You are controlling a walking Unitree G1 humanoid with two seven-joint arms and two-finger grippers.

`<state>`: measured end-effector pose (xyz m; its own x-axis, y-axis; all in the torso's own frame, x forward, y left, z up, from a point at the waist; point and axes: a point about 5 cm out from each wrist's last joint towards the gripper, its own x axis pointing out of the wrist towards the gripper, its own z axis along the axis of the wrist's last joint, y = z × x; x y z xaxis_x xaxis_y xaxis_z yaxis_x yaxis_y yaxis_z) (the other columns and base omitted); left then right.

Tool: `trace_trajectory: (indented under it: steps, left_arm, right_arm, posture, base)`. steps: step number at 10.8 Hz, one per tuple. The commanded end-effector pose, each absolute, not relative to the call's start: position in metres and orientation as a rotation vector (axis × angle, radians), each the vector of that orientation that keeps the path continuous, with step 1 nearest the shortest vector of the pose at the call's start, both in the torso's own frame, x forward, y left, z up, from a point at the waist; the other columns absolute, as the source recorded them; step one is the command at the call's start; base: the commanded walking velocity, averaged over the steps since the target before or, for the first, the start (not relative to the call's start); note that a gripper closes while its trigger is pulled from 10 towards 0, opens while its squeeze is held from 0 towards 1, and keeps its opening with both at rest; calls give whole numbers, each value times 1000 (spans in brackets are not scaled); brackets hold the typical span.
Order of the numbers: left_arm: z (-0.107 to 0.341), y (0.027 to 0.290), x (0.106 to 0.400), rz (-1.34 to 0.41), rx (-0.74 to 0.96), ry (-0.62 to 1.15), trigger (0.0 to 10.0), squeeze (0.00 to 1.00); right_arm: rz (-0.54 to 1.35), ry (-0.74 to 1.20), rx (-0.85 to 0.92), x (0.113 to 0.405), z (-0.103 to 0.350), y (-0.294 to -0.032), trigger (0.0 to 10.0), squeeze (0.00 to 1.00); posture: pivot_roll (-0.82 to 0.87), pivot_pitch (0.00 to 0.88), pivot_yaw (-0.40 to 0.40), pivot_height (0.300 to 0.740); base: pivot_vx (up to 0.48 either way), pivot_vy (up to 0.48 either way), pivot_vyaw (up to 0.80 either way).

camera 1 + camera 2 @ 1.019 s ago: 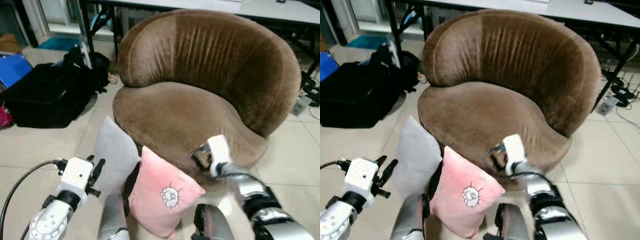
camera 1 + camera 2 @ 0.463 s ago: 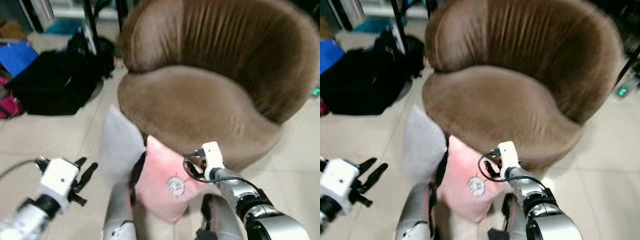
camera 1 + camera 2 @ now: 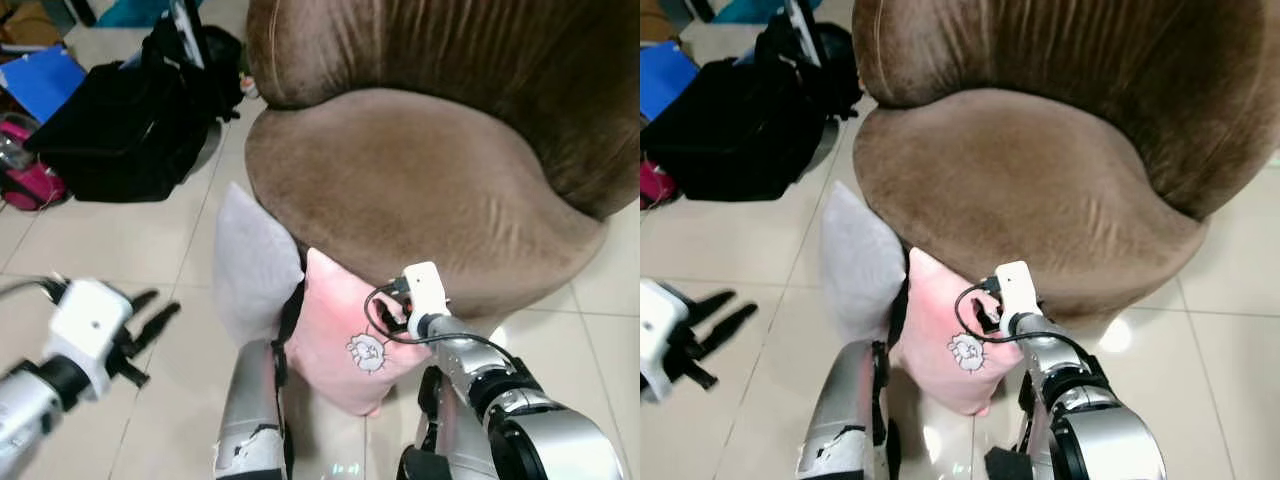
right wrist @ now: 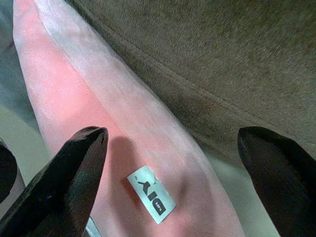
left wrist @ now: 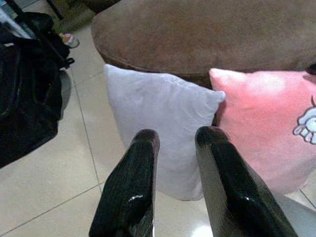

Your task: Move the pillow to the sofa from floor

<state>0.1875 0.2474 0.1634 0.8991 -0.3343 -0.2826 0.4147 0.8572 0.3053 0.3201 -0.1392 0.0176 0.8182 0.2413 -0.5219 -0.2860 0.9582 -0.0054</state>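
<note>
Two pillows stand on edge on the glossy beige tile floor [image 3: 110,240], leaning against the front of the round brown velvet sofa chair [image 3: 420,180]: a pink plush pillow w/ a small cartoon sheep patch [image 3: 345,340] and, just beside it on the robot's left, a plain pale grey pillow [image 3: 250,265]; their near edges touch. Right gripper [image 4: 173,173] is at the pink pillow's upper edge next to the sofa base, fingers spread wide apart w/ the pillow's seam and a small white label [image 4: 150,193] between them (not closed on anything). Left gripper [image 5: 175,143] hovers low over the tiles, aimed at the grey pillow, fingers [image 5: 133,182] a narrow gap apart, not touching it. Sofa seat has nothing on it. Room behind, to the robot's left: a black soft bag [image 3: 120,135] slumped on the floor, a blue flat item [image 3: 45,80] and something magenta [image 3: 30,180] near it. Tiles show grout lines and a glare spot near the sofa's base.
</note>
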Motion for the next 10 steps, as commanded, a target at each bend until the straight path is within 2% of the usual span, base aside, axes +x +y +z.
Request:
trace_trajectory:
  steps: [1, 7, 8, 9, 10]
  left_arm:
    - [169, 248, 186, -415, 352, 237, 10000, 0]
    - [180, 241, 175, -504, 273, 282, 10000, 0]
    - [179, 238, 173, -522, 272, 291, 10000, 0]
    - [182, 235, 170, -541, 269, 301, 10000, 0]
    - [183, 235, 167, -555, 270, 313, 10000, 0]
  right_arm:
    - [299, 586, -121, 316, 12, -139, 10000, 1000]
    - [333, 620, -279, 312, 8, -149, 10000, 1000]
    - [349, 634, -321, 308, 3, -148, 10000, 98]
    - [388, 663, -329, 301, -4, -145, 10000, 0]
    - [404, 687, -325, 296, -9, -143, 10000, 0]
  posture:
    - [519, 279, 70, 553]
    - [534, 291, 111, 553]
    - [538, 290, 115, 553]
    - [560, 287, 129, 553]
    - [564, 286, 132, 553]
  base:
    - [0, 0, 0]
    - [0, 0, 0]
    - [0, 0, 0]
    - [0, 0, 0]
    - [0, 0, 0]
